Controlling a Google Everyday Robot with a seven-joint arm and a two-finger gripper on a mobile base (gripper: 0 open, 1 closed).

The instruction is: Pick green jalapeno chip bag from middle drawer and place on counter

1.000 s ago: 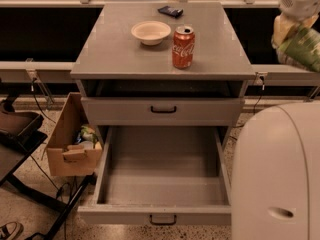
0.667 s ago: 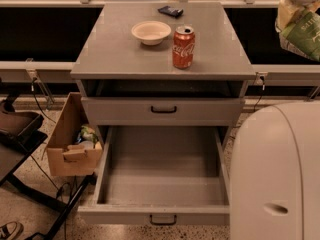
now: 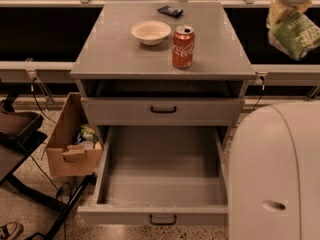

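Observation:
My gripper (image 3: 289, 4) is at the top right, above and to the right of the counter (image 3: 110, 54), partly cut off by the frame's top edge. It is shut on the green jalapeno chip bag (image 3: 296, 33), a crinkled light-green bag that hangs below it in the air, beyond the counter's right edge. The middle drawer (image 3: 162, 176) is pulled wide open below, and its grey floor is bare.
On the counter stand a white bowl (image 3: 151, 32), a red soda can (image 3: 183, 46) and a small dark object (image 3: 170, 10) at the back. The upper drawer (image 3: 162, 110) is shut. A cardboard box (image 3: 72, 146) sits at the left; my white body (image 3: 275, 174) fills the lower right.
My gripper has lifted the chip bag a little higher at the right edge of the view. Nothing on the counter or in the drawer has moved.

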